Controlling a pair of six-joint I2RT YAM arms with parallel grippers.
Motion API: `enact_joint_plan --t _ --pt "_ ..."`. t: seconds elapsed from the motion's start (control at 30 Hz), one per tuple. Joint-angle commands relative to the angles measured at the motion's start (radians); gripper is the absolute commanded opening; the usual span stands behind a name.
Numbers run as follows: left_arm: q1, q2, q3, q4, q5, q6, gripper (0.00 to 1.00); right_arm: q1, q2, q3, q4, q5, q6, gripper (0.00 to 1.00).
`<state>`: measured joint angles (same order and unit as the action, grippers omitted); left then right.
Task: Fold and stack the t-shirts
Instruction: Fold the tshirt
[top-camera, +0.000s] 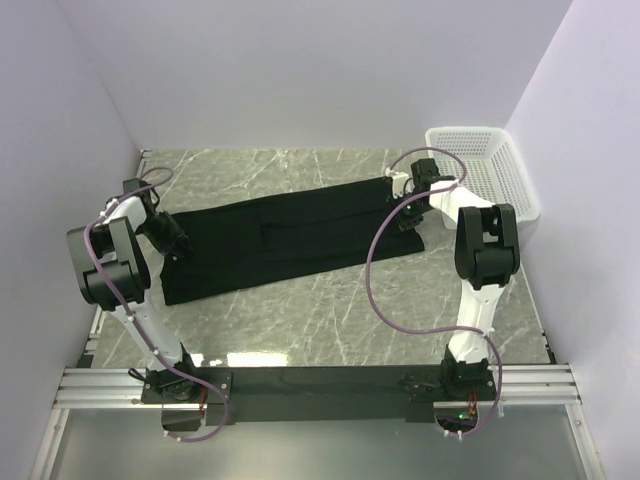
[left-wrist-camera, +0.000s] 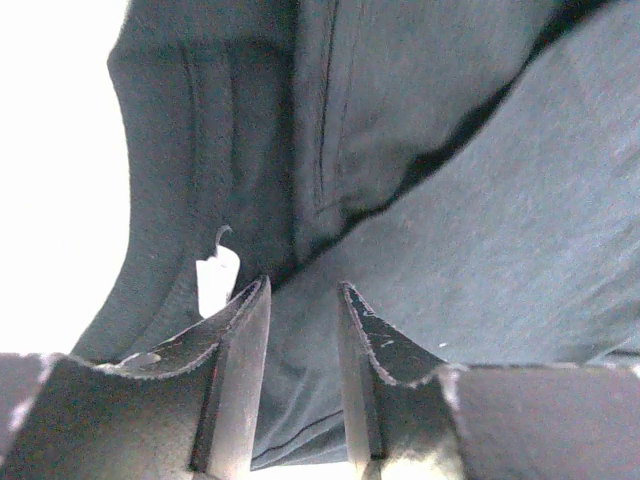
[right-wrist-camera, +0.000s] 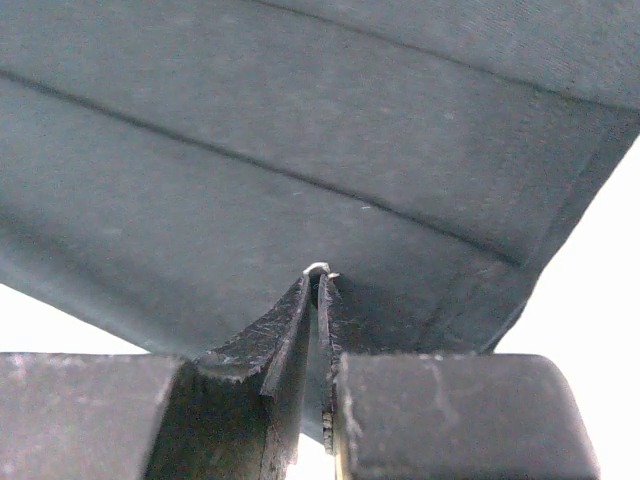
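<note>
1. Mounting rail (top-camera: 110, 385) at 6 o'clock is nearest in the top view and carries both arm bases.
2. Marble table (top-camera: 330, 310) fills the middle of the view.
3. t-shirt (top-camera: 300, 235): black and lying on the table as a long narrow band. It runs from 9 o'clock up toward 2 o'clock. It looks already folded lengthwise, sides turned in. Only one shirt is visible, and no stack.
4. White basket (top-camera: 520, 200) sits at 2 o'clock, just past the shirt's right end. Its contents cannot be made out.
5. left gripper (top-camera: 175, 245) is down on the shirt's 9 o'clock end. In the wrist view the fingers stand part-way apart with cloth filling the gap. Cannot tell whether they actually bite it.
6. right gripper (top-camera: 405, 185) is at the shirt's 2 o'clock end. In the wrist view the fingers are pressed nearly together, clamped on a thin fold of the shirt's edge.
7. White neck label (left-wrist-camera: 217, 280) hangs just at 9 o'clock of the left gripper's left finger, so the 9 o'clock end looks like the collar end.
8. Step, as judged: end grasp for the crosswise fold, both ends being taken.
9. Next move calls for a firm left grip. Then lift one end and carry it over to the other with the edges matched. Slack cloth may sag or skew.
</note>
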<state>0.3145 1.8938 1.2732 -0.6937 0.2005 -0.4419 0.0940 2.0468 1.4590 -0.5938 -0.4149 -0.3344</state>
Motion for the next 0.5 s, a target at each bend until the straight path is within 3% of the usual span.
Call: enact_joint_plan --t 0.0,0.23,0.47 --pt "-0.002 -0.004 0.064 0.029 -0.047 -0.001 0.39 0.006 0.026 0.050 -0.015 0.086 0.021 0.15" --pt "-0.003 -0.130 0.127 -0.001 -0.065 0.029 0.52 0.006 -0.043 0.006 0.006 0.067 0.012 0.17" --pt "-0.005 -0.114 0.079 -0.122 -0.050 0.075 0.50 -0.014 -0.097 -0.040 0.008 0.038 0.023 0.19"
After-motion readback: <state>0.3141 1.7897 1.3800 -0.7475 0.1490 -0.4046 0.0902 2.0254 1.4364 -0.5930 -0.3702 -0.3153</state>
